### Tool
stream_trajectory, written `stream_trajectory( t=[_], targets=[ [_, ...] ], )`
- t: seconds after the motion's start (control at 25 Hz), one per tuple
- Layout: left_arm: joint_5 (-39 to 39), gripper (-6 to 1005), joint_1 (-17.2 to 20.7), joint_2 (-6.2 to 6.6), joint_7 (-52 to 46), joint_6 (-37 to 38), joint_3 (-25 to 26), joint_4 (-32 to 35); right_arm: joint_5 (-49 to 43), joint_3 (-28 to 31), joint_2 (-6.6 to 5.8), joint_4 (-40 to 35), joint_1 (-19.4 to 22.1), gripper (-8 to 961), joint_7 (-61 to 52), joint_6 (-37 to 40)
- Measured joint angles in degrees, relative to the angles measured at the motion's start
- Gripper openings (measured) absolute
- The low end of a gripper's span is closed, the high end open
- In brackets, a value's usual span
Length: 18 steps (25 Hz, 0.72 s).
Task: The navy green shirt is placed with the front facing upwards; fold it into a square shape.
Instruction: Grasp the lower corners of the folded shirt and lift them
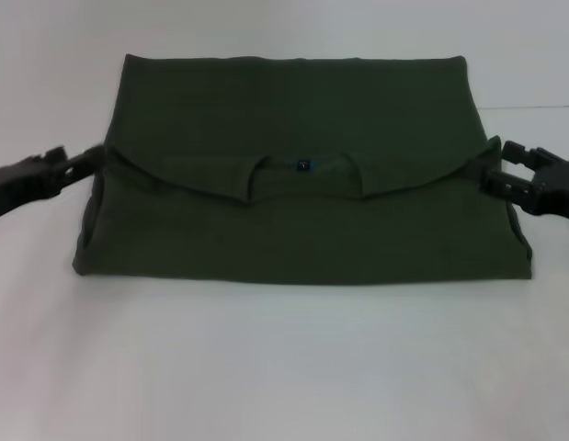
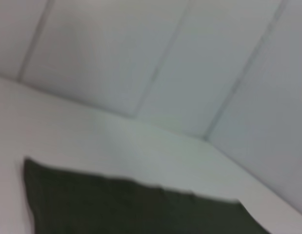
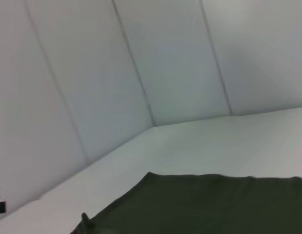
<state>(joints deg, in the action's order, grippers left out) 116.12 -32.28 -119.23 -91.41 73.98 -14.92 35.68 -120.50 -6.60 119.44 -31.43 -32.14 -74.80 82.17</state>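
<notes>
The navy green shirt [image 1: 302, 234] lies on the white table, folded into a wide band. Its collar and small blue neck label [image 1: 302, 165] face up on a flap that sags in the middle and lifts at both ends. My left gripper [image 1: 100, 158] is open at the flap's left corner and my right gripper [image 1: 492, 175] is open at its right corner, both just above the cloth. No chest lettering shows. The left wrist view takes in a dark stretch of the shirt [image 2: 141, 209], and so does the right wrist view, where the shirt [image 3: 214, 204] lies low in the picture.
The white table [image 1: 284, 367] extends in front of the shirt and beyond it. White panelled walls [image 3: 141, 58] rise behind the table, and the same walls [image 2: 165, 58] fill the left wrist view.
</notes>
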Motion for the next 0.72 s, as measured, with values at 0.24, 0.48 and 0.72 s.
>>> stream_trajectory(
  t=[0.24,0.48,0.72],
  targets=[
    [1.14,831,5.32,-1.14,-1.15,3.56,0.2,8.71,0.01,-0.07,0.16,0.38,1.36,920,0.18,1.98],
    [7.63,830,4.5,-1.29,-1.88,2.03,-2.26,9.56,-0.13,-0.08,0.24,1.24,1.3,914,0.38,2.72],
    [14.02,836,2.57,-1.44,-1.54,-3.69,-10.41,8.28,-0.31,-0.16,0.26,1.86,1.21,908,0.39,3.08]
  ],
)
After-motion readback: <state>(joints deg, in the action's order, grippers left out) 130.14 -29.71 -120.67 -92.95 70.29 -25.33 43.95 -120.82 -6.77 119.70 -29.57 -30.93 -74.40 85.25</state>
